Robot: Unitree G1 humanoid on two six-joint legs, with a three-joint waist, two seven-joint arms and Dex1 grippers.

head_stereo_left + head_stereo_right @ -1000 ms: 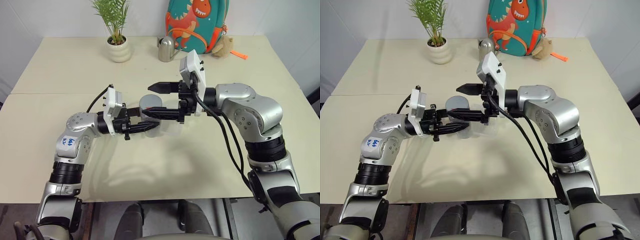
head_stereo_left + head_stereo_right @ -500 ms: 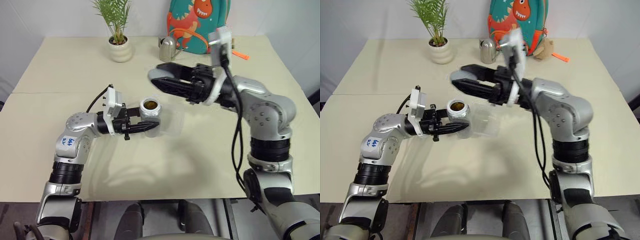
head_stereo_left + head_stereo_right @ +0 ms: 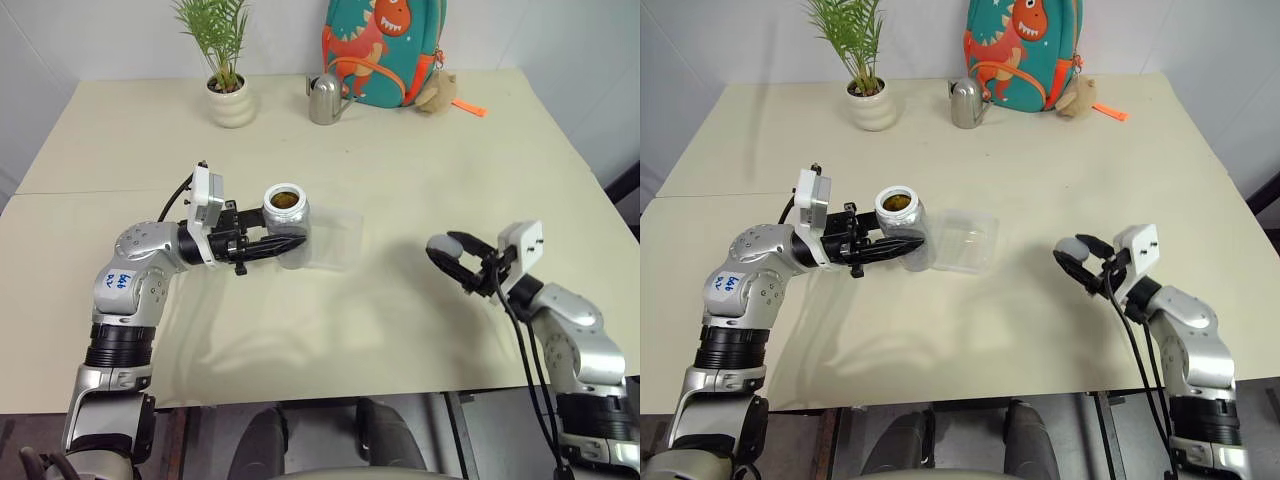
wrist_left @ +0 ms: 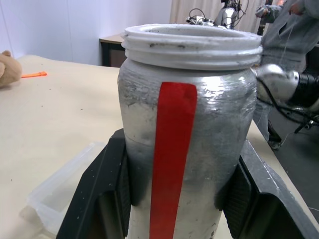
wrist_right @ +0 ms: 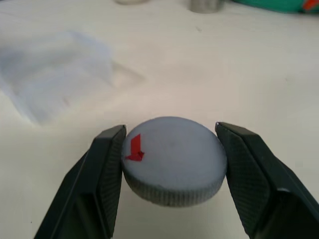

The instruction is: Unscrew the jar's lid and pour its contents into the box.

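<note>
The jar (image 3: 285, 222) is upright and open, its dark contents (image 3: 285, 200) showing at the mouth, pinched around the body by the left gripper (image 3: 268, 244) just left of the clear box (image 3: 335, 235), which lies on the table (image 3: 400, 150) lower than the jar's raised base. Well apart, at the near right, the right gripper (image 3: 452, 262) pinches the grey lid (image 3: 446, 246) by its rim, close above the tabletop. The unscrewing looks done; setting the lid down and pouring remain. The risks from here seem plain: the light box could slide if the jar nudges it while tipping, and a tilt begun before the mouth is over the box would scatter the pieces on the table. Compared with a second ago, the lid has left the jar, and the right arm has swung from over the jar down to the near right.
</note>
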